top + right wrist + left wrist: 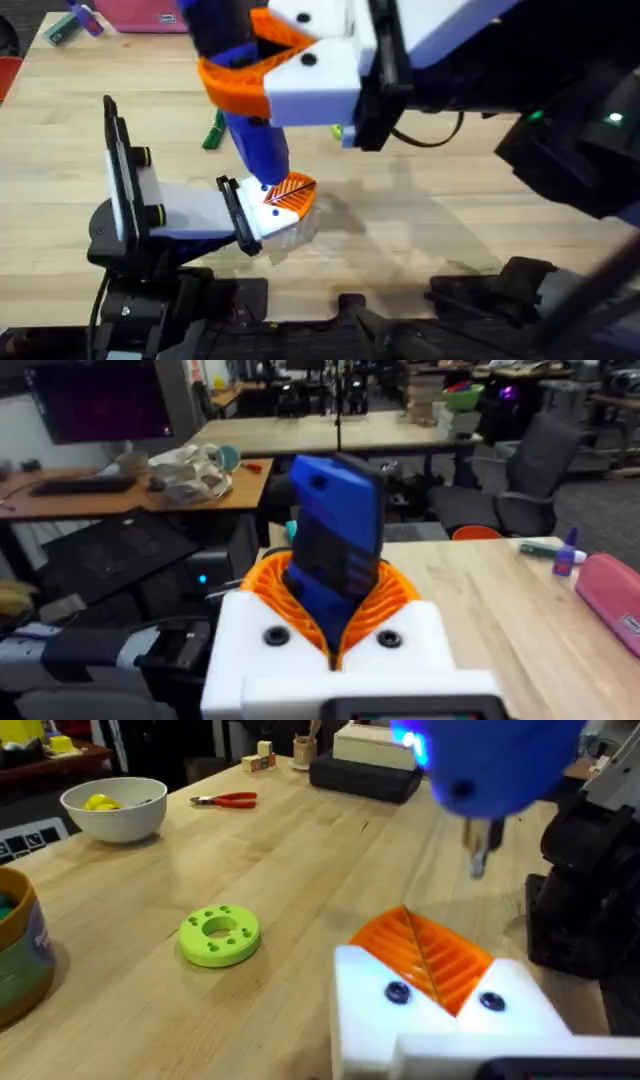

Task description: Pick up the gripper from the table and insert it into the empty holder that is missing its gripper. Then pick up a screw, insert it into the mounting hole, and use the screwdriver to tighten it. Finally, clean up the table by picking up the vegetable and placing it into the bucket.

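1. Your right gripper (335,635) is clamped on the screwdriver (250,130); the blue body stands nearly upright between the orange pads, tip down; the grasp looks narrow, so the tool may twist or tilt in the pads once torque or downward load comes on.
2. The screwdriver's black tip (479,855) hangs just above the gripper (292,192), which sits seated in the holder (278,228) at the end of your left arm; in the left wrist view the tip stands off to one side of the orange wedge; if you descend on that line, the bit may miss the screw head and score the ribbed face.
3. I cannot see the screw or the mounting hole clearly from any view; confirm the screw is seated before driving, or it may cross-thread or drop out.
4. Your left gripper (440,970) appears closed, the two white blocks meeting with orange between them; any sideways push from the tool may shift this target off line.
5. The vegetable (213,132) lies on the table to one side of the left gripper; the bucket (18,945) stands well apart from it; a wide withdrawal may knock the vegetable away.
6. The green disc (220,935) lies nearby; it is the vegetable.
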Action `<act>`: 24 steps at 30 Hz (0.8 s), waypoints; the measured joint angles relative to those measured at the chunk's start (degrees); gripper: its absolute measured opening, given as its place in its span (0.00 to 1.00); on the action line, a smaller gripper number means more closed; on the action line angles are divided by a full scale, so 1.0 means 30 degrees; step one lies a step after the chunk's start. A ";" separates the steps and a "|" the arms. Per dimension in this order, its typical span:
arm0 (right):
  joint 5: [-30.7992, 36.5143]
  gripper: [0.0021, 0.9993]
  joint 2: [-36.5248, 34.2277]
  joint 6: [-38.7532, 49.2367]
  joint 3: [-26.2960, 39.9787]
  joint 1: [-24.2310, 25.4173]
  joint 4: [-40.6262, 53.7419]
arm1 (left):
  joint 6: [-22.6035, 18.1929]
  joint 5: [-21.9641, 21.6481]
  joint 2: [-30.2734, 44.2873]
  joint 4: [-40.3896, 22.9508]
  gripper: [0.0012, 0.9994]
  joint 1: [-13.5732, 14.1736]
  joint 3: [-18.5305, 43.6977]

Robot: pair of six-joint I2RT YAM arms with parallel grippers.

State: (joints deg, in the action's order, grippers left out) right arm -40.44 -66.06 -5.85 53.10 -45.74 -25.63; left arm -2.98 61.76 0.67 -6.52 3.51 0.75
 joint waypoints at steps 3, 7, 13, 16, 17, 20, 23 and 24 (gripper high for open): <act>-0.0347 0.02 -0.0288 0.0118 -0.0020 0.0000 -0.0039 | 0.0000 0.0000 0.0000 0.0006 0.01 0.0000 0.0000; -0.0547 0.02 -0.0328 0.0181 -0.0049 0.0000 -0.0483 | 0.0000 0.0000 0.0000 0.0000 0.01 0.0000 0.0000; -0.0678 0.02 -0.0326 0.0473 -0.0597 0.0000 -0.1776 | 0.0000 0.0000 0.0000 0.0002 0.01 0.0000 0.0000; -0.0685 0.02 -0.0323 0.0357 -0.1573 0.0000 -0.3855 | 0.0000 0.0000 0.0000 0.0007 0.01 0.0000 0.0000; -0.0693 0.02 -0.0324 0.0243 -0.1862 0.0000 -0.4537 | 0.0000 0.0000 0.0000 0.0004 0.01 0.0000 0.0000; -0.0766 0.02 -0.0324 -0.0074 -0.2470 0.0000 -0.5526 | 0.0000 0.0000 0.0000 0.0000 0.01 0.0000 0.0000; -0.0819 0.02 -0.0328 -0.0268 -0.2628 0.0000 -0.5523 | 0.0000 0.0000 0.0000 0.0000 0.01 0.0000 0.0000; -0.0831 0.02 -0.0328 -0.0338 -0.2628 0.0000 -0.5530 | 0.0000 0.0000 0.0000 0.0000 0.01 0.0000 0.0000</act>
State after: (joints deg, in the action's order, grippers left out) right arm -42.94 -67.05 -6.87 45.21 -45.74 -42.22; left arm -2.98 61.76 0.67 -6.52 3.51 0.75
